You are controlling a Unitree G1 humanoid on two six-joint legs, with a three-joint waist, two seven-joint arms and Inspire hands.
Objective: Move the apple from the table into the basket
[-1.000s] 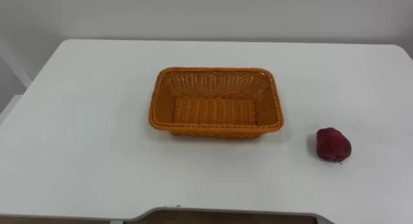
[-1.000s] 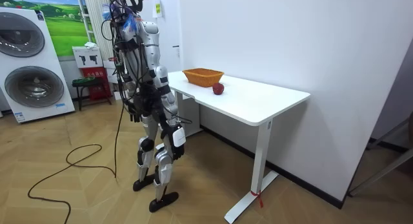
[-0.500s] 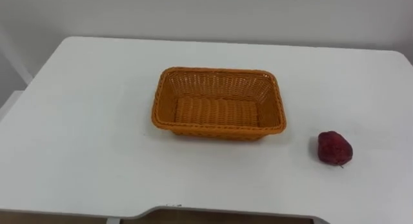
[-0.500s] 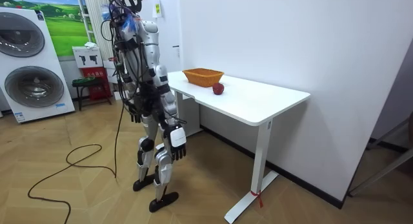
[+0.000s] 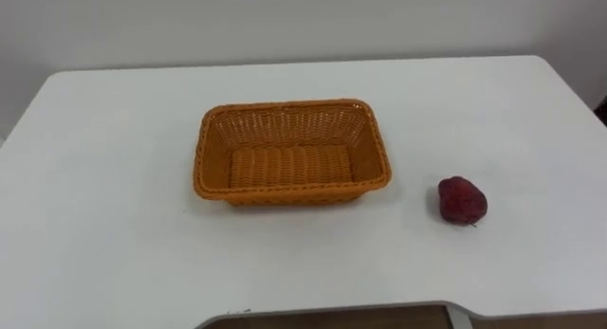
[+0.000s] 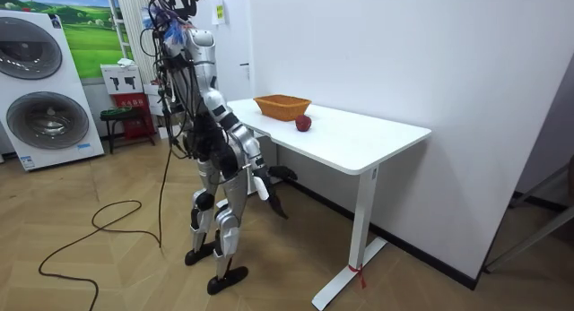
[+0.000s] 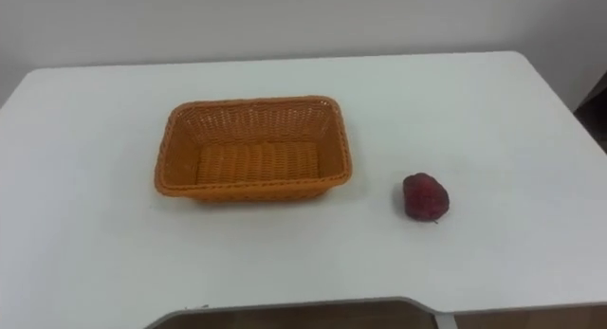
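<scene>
A dark red apple [image 5: 462,200] lies on the white table [image 5: 95,234], to the right of an orange wicker basket [image 5: 289,106] and a short gap away from it. The basket is empty and sits near the table's middle. In the room view I stand at the table's front edge, facing the basket [image 6: 282,106] and the apple [image 6: 303,123]. My right hand [image 6: 272,179] is held forward at hip height, below the tabletop, with its fingers relaxed and nothing in it.
The table's front edge [image 5: 332,313] runs along the bottom of the eye views. Behind me in the room view are a washing machine [image 6: 40,87], a small stool [image 6: 117,118] and a wall close behind the table [image 6: 377,51].
My right arm has swung forward and up from beside my thigh toward the table's front. The eye view has shifted as my head moved; basket and apple lie where they were.
</scene>
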